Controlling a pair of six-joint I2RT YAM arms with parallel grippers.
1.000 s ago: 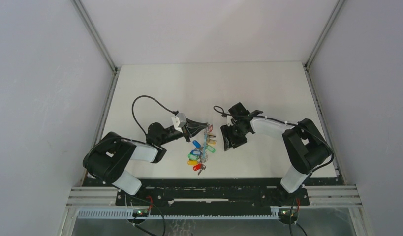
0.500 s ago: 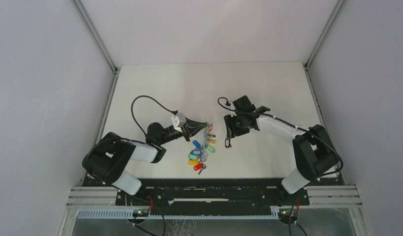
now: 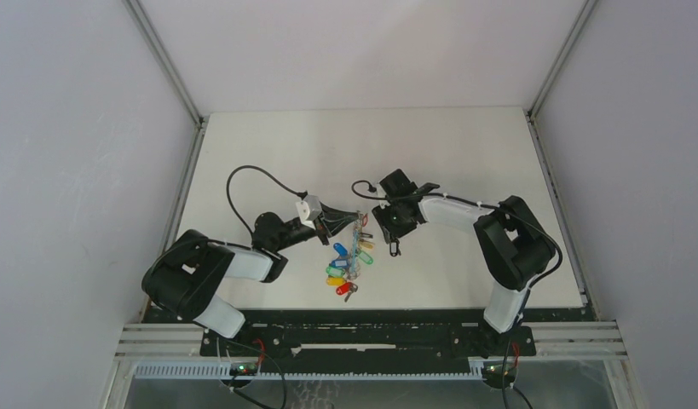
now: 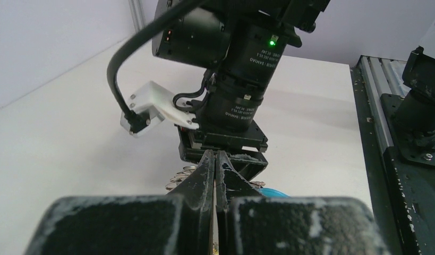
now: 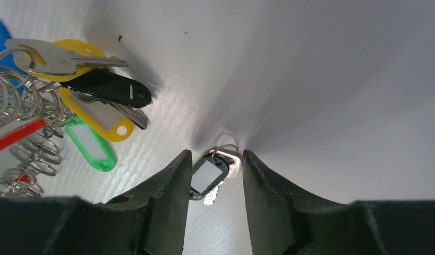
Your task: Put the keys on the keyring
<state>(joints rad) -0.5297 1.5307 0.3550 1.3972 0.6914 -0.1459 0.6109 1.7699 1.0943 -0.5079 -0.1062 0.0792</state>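
Right hand (image 5: 215,156) points down at the desk (image 5: 337,79), fingers spread astride a lone black-tagged key (image 5: 206,178), not gripping it. Just left, the other keys (image 5: 95,114) fan off the coiled keyring (image 5: 29,122). At the bunch's far end the left hand (image 4: 214,164) is clenched; what it pinches is hidden.

A bunch of silvery bright-tagged keys (image 3: 349,256) hangs above the white table (image 3: 328,145). A lone black-tagged key (image 5: 206,178) lies just to its right, under the right gripper (image 5: 215,156).
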